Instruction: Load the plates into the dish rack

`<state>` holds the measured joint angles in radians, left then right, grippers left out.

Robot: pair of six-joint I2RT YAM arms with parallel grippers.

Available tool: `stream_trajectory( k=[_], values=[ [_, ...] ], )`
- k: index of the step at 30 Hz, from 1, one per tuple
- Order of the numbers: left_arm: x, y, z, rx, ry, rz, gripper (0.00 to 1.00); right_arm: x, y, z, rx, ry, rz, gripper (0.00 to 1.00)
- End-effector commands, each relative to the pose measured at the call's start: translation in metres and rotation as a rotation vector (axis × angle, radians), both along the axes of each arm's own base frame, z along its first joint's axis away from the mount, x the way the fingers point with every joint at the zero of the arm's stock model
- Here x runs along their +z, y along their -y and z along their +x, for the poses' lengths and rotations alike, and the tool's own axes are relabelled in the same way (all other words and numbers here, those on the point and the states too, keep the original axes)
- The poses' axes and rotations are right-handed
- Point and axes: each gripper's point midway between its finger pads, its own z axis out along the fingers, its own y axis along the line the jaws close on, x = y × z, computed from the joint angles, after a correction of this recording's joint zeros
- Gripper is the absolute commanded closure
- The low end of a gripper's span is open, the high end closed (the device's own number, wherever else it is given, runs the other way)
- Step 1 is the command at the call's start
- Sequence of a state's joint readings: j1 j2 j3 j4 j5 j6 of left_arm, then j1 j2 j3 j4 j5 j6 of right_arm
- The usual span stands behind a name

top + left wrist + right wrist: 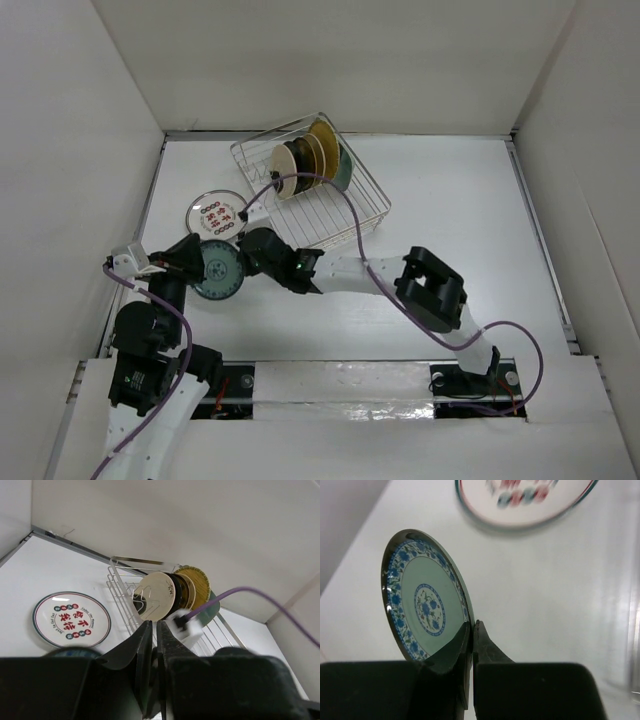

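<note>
The silver wire dish rack [345, 205] stands at the back centre and holds several upright plates [310, 158]: cream [155, 596], black, gold [198, 584] and pale green. The white plate with red marks [215, 212] lies flat on the table left of the rack. My right gripper [472, 626] is shut on the rim of the teal plate with blue flowers [422, 600], holding it tilted on edge above the table [216, 268]. My left gripper [155, 625] is shut with nothing visible between its fingers, well above the teal plate.
White walls enclose the table on the left, back and right. The right arm [380, 275] stretches across the middle toward the left. A purple cable [350, 225] arcs over the rack's front.
</note>
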<state>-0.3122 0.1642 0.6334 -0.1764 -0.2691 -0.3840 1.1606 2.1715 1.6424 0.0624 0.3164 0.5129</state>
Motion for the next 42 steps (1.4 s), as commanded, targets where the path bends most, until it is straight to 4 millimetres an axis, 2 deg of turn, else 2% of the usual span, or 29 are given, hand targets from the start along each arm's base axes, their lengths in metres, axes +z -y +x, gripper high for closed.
stream_trajectory(
  k=[1, 3, 4, 5, 6, 7, 9, 10, 11, 12, 13, 14, 16, 18, 22, 27, 30, 31, 32, 33, 34, 39, 40, 41, 42],
  values=[
    [0.009, 0.003, 0.000, -0.014, 0.039, -0.014, 0.93, 0.135, 0.046, 0.062, -0.237, 0.293, 0.080, 1.00],
    [0.008, 0.004, 0.001, -0.019, 0.035, -0.014, 0.93, 0.149, 0.081, 0.091, -0.386, 0.392, -0.040, 1.00],
    [0.007, 0.004, 0.001, -0.020, 0.032, -0.012, 0.93, 0.167, 0.091, 0.103, -0.447, 0.435, -0.060, 1.00],
    [0.006, 0.005, 0.002, -0.022, 0.028, -0.012, 0.93, 0.173, 0.100, 0.110, -0.483, 0.493, -0.137, 1.00],
    [0.005, 0.005, 0.004, -0.022, 0.022, -0.010, 0.93, 0.164, 0.116, 0.127, -0.573, 0.512, -0.215, 1.00],
    [0.004, 0.006, 0.005, -0.024, 0.018, -0.010, 0.93, 0.181, 0.120, 0.136, -0.619, 0.533, -0.208, 1.00],
    [0.003, 0.008, 0.007, -0.028, 0.008, -0.006, 0.93, 0.180, 0.134, 0.157, -0.658, 0.559, -0.290, 1.00],
    [0.003, 0.008, 0.008, -0.030, 0.005, -0.005, 0.93, 0.170, 0.133, 0.166, -0.662, 0.554, -0.317, 1.00],
    [0.002, 0.008, 0.009, -0.029, -0.001, -0.005, 0.93, 0.181, 0.137, 0.172, -0.684, 0.559, -0.319, 1.00],
    [-0.001, 0.009, 0.010, -0.029, -0.012, -0.002, 0.93, 0.180, 0.146, 0.182, -0.721, 0.557, -0.342, 1.00],
    [-0.001, 0.008, 0.010, -0.026, -0.015, -0.003, 0.93, 0.172, 0.148, 0.188, -0.732, 0.555, -0.367, 1.00],
    [-0.001, 0.008, 0.011, -0.024, -0.016, -0.001, 0.93, 0.173, 0.147, 0.190, -0.734, 0.559, -0.372, 1.00],
    [-0.002, 0.008, 0.011, -0.023, -0.021, -0.001, 0.93, 0.183, 0.159, 0.202, -0.773, 0.563, -0.358, 1.00],
    [-0.003, 0.008, 0.012, -0.021, -0.024, -0.001, 0.93, 0.188, 0.161, 0.208, -0.785, 0.569, -0.354, 1.00],
    [-0.006, 0.008, 0.016, -0.018, -0.038, 0.002, 0.93, 0.175, 0.160, 0.213, -0.751, 0.560, -0.395, 1.00],
    [-0.007, 0.006, 0.018, 0.000, -0.048, 0.005, 0.93, 0.146, 0.154, 0.217, -0.724, 0.540, -0.435, 1.00],
    [-0.010, 0.005, 0.020, 0.009, -0.060, 0.006, 0.93, 0.135, 0.144, 0.215, -0.697, 0.536, -0.437, 1.00],
    [-0.010, 0.005, 0.021, 0.009, -0.064, 0.008, 0.93, 0.125, 0.141, 0.217, -0.687, 0.531, -0.447, 1.00],
    [-0.012, 0.005, 0.022, 0.011, -0.073, 0.009, 0.92, 0.126, 0.138, 0.218, -0.683, 0.530, -0.437, 1.00],
    [-0.017, 0.006, 0.025, 0.009, -0.093, 0.016, 0.92, 0.124, 0.134, 0.219, -0.670, 0.530, -0.432, 1.00],
    [-0.019, 0.007, 0.026, 0.011, -0.105, 0.016, 0.91, 0.114, 0.131, 0.221, -0.659, 0.527, -0.443, 1.00],
    [-0.032, 0.012, 0.038, 0.006, -0.176, 0.025, 0.82, 0.107, 0.126, 0.225, -0.660, 0.539, -0.438, 1.00],
    [-0.033, 0.013, 0.039, 0.003, -0.184, 0.026, 0.80, 0.112, 0.124, 0.225, -0.664, 0.548, -0.409, 0.95],
    [-0.034, 0.014, 0.041, -0.001, -0.192, 0.024, 0.79, 0.120, 0.124, 0.225, -0.670, 0.556, -0.379, 0.84],
    [-0.033, 0.015, 0.042, -0.002, -0.197, 0.021, 0.78, 0.123, 0.123, 0.225, -0.667, 0.559, -0.366, 0.80]
  ],
)
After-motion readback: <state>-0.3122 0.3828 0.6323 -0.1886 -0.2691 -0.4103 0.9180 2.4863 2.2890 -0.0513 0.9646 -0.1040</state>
